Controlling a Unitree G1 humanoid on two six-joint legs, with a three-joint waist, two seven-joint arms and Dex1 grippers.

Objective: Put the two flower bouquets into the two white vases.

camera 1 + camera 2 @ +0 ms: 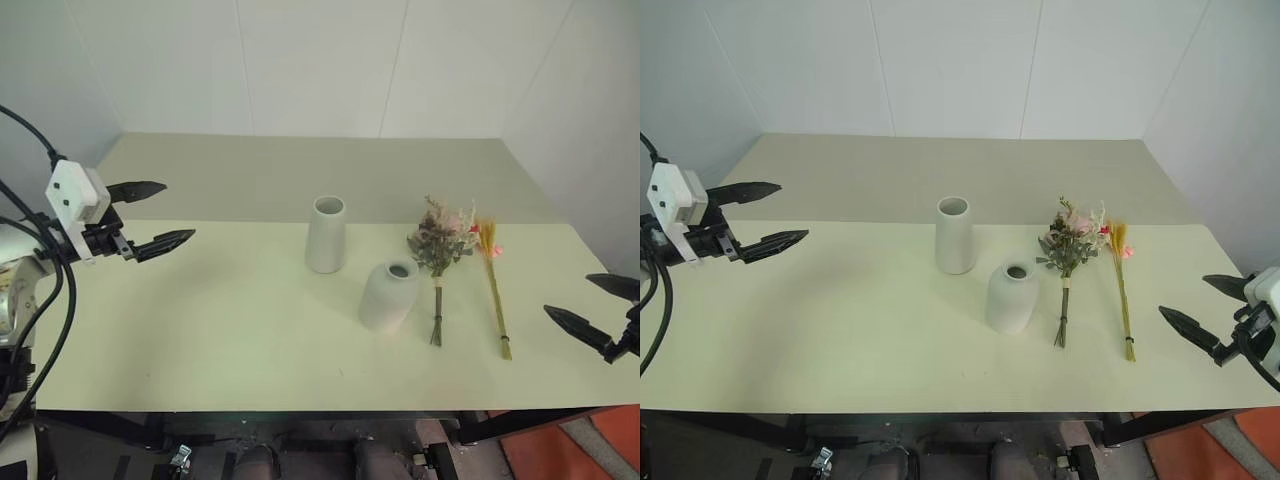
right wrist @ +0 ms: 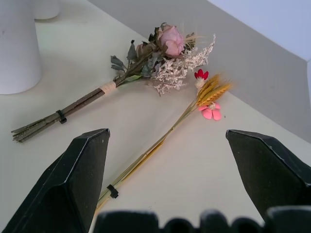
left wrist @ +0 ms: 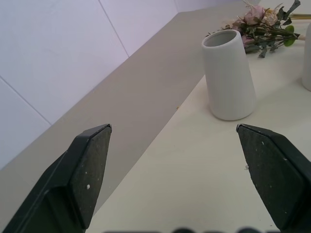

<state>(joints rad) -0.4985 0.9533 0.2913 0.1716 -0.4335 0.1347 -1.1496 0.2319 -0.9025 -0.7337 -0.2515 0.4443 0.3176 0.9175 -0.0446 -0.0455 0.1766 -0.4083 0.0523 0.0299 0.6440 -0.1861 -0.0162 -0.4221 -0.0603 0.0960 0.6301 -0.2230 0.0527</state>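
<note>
Matt white ceramic on the tall tapered vase [image 1: 326, 235] and the short egg-shaped vase [image 1: 388, 295], smooth and unglazed in look. Dry, rough stalks on the thin yellow wheat-like bunch [image 2: 160, 141]; papery petals on the pink rose bouquet [image 2: 146, 63]. Smooth, low-sheen pale cream table top [image 1: 220, 330]; matt black plastic, finely speckled, on the left gripper's fingers [image 3: 90, 170].

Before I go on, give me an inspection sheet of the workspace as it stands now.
Surface: pale table, bare apart from the job's things.
Job's things: tall vase and rounded vase upright, both empty; rose bouquet and wheat bouquet lying flat beside them.
Clutter: nothing seen.
Grippers: left gripper open, holding nothing; right gripper open, holding nothing, near the wheat bouquet.
Cables: black cables by the left arm.
Surroundings: white walls.
</note>
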